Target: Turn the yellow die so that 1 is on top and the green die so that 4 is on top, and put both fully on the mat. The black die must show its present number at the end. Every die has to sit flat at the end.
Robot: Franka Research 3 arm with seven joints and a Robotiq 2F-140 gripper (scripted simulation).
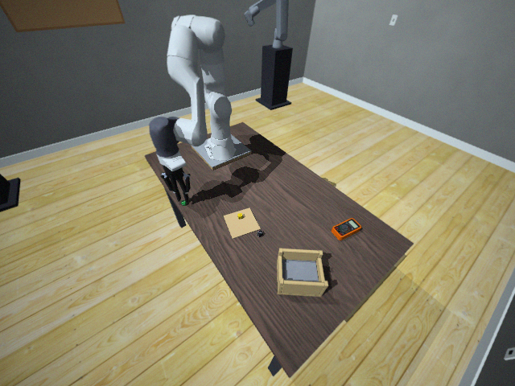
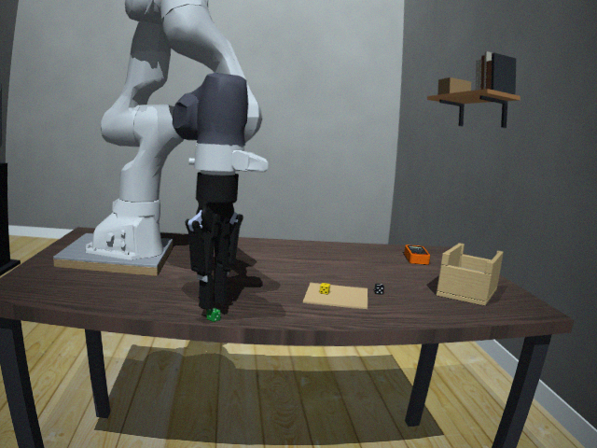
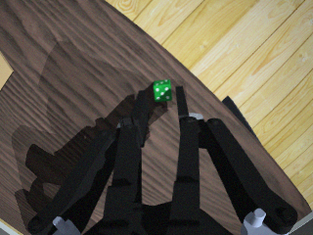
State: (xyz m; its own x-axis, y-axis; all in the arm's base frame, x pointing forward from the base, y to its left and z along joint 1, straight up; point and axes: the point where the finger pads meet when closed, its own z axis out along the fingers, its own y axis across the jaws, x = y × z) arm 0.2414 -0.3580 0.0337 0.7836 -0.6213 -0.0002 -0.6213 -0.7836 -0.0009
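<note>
The green die (image 3: 162, 90) lies on the dark table close to its front-left edge, also shown in the top and exterior views (image 1: 183, 203) (image 2: 214, 315). My gripper (image 3: 161, 99) (image 2: 215, 305) points straight down over it, fingers narrowly open, with the tips just above and to either side of the die. The fingers do not clamp it. The yellow die (image 1: 240, 215) (image 2: 324, 287) sits flat on the tan mat (image 1: 241, 223), near its far corner. The black die (image 1: 260, 233) (image 2: 379, 287) sits on the table just off the mat's right edge. The top numbers are too small to read.
A wooden open box (image 1: 301, 272) stands to the right of the mat, and an orange multimeter (image 1: 346, 228) lies behind it. The robot base plate (image 1: 224, 154) is at the far left of the table. The table edge runs right beside the green die.
</note>
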